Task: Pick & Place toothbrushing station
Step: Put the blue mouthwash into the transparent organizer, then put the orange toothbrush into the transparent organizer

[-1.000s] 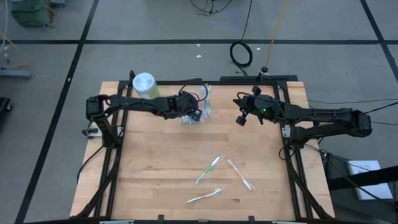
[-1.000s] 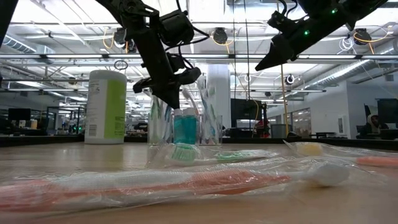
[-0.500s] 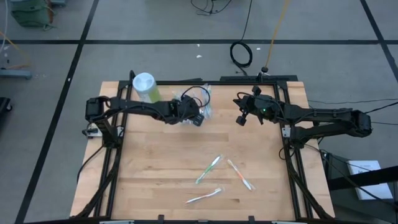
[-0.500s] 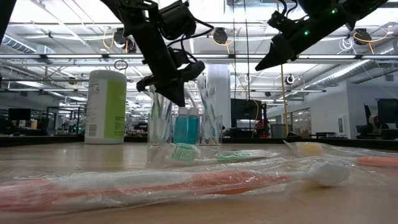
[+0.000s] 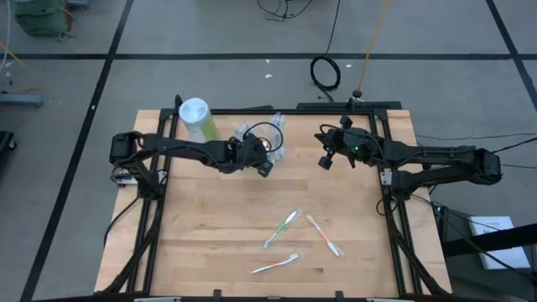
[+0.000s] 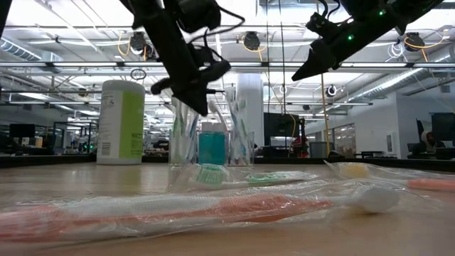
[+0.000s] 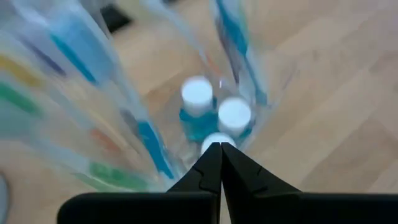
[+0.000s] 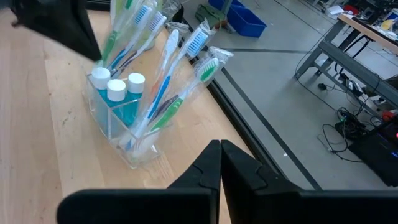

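Observation:
The toothbrushing station [image 5: 277,138] is a clear holder [image 8: 121,134] with several wrapped toothbrushes and three blue white-capped tubes [image 7: 214,115]. It stands by its base on the table at the far middle. My left gripper [image 5: 263,164] hangs shut just above it; in the low view its tips [image 6: 206,105] are over the tubes [image 6: 212,146], and in its wrist view [image 7: 219,147] they are close by one cap. My right gripper [image 5: 324,161] waits shut in the air to the station's right [image 8: 219,144].
A green canister with a white lid [image 5: 195,117] stands left of the station. Three wrapped toothbrushes lie loose nearer the front: green [image 5: 281,228], orange [image 5: 323,235] and white [image 5: 275,265]. Bare wood lies between them and the station.
My left gripper has risen slightly higher above the station's tubes, drawing back a little toward the table's near edge. The station has stayed standing where it was.

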Controlling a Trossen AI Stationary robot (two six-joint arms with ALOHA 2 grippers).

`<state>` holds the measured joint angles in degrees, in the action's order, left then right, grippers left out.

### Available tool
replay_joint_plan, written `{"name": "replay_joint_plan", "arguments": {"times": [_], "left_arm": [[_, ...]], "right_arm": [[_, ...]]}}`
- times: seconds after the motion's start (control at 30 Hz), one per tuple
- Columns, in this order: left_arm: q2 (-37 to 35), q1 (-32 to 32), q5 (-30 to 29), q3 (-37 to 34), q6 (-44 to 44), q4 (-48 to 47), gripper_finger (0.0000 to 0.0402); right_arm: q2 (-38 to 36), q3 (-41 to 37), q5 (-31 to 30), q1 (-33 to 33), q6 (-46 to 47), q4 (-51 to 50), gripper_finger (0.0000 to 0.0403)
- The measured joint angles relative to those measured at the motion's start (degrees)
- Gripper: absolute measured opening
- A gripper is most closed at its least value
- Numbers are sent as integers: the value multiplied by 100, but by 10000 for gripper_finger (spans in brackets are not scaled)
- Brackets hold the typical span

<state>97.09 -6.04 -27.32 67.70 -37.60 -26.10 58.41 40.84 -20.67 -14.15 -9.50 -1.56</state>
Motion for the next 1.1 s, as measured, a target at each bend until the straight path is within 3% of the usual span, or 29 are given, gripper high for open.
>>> {"name": "replay_joint_plan", "arguments": {"times": [0.13, 0.67, 0.93, 1.1], "left_arm": [[-140, 43, -233, 0, 163, 57, 6], [-263, 161, -116, 5, 1520, 255, 9], [-294, 188, -120, 2, 1549, 261, 27], [-294, 183, -121, 2, 1868, 275, 19]], "right_arm": [[0, 0, 0, 1, 0, 0, 2], [0, 0, 36, 0, 4, -5, 2], [0, 0, 1018, 122, 160, -174, 16], [11, 0, 1042, 371, 283, -183, 54]]}}
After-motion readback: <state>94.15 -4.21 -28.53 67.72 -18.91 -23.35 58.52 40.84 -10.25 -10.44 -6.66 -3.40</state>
